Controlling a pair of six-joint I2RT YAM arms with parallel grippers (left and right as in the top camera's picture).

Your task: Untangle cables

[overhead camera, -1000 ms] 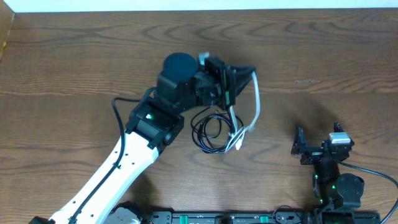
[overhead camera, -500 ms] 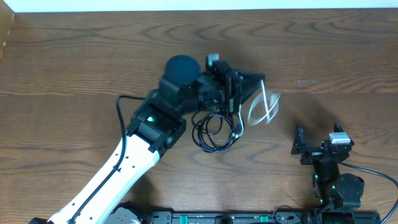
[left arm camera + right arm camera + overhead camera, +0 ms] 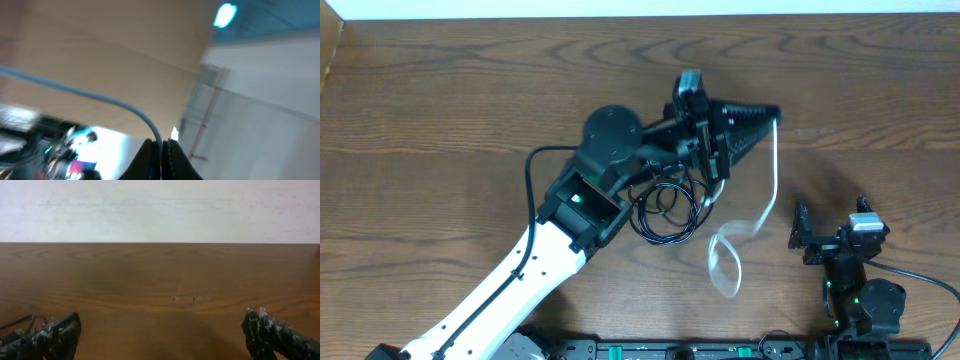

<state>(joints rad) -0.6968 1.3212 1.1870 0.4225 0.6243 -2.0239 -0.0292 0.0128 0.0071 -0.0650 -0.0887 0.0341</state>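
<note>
Overhead, the left claw clamps the white cable, whose length trails down-frame, slightly leftward; right claw stands apart.

A dark wood-grain table fills the overhead view, with a small pale scuff on its right half (the right wrist view shows it too). A white wall rises behind the far edge.

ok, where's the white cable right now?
Overhead view, right of centre: the white cable hangs from the shut left gripper and trails down to a loop between the black cables and the right gripper.
</note>
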